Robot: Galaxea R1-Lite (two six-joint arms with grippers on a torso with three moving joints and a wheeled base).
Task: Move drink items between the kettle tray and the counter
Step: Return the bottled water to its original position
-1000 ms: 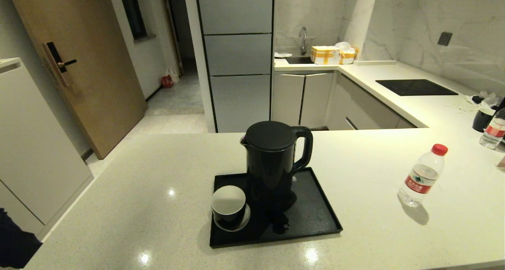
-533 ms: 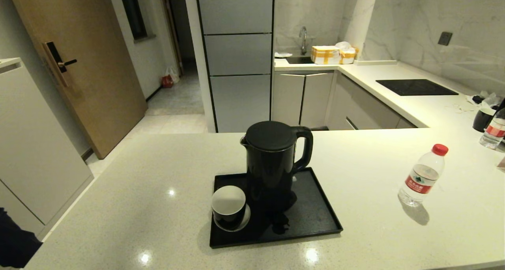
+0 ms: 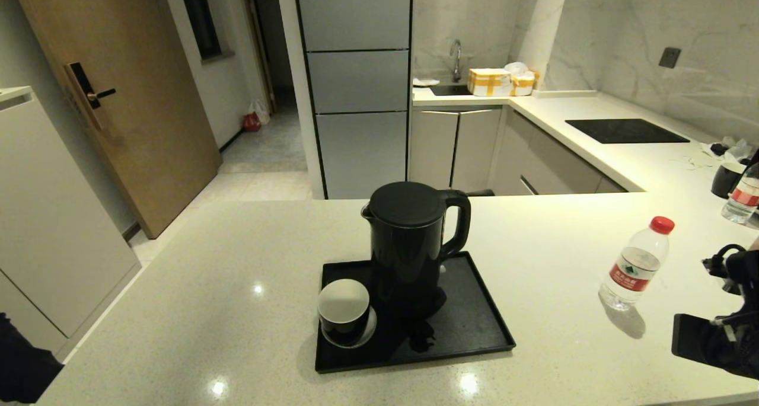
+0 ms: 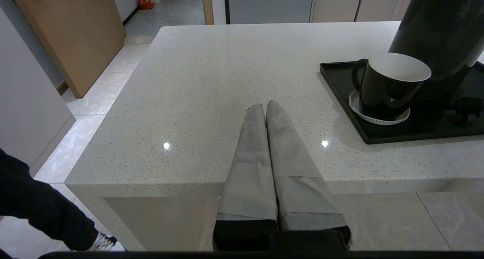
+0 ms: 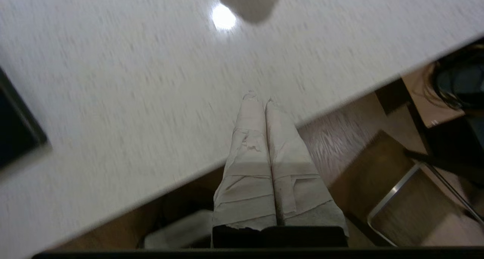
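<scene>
- My right gripper [image 5: 259, 97] hung at the counter [image 3: 207, 287] edge, fingers closed, empty, arm cut off.
- Water bottle [image 3: 635, 264] stood nearby; cup [image 3: 344, 311] sat on the kettle tray [image 3: 474, 329].
- Left gripper [image 4: 264, 106]: closed, empty.

One kettle [image 3: 409, 246], one tray [image 3: 474, 329], one saucer [image 3: 369, 333], two bottles [image 3: 635, 264] [image 3: 742, 200], perhaps two cups [image 3: 344, 311] [image 3: 724, 179].

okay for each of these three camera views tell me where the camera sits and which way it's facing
Head view: on the robot's head, facing forward and down at the counter, kettle and water bottle; right arm at its right edge.
Left wrist view: behind the shut left tool, facing the cup on the kettle tray.
Right wrist view: behind the shut right tool, facing the counter's edge.
Shared: head and left wrist show cup and tray.
</scene>
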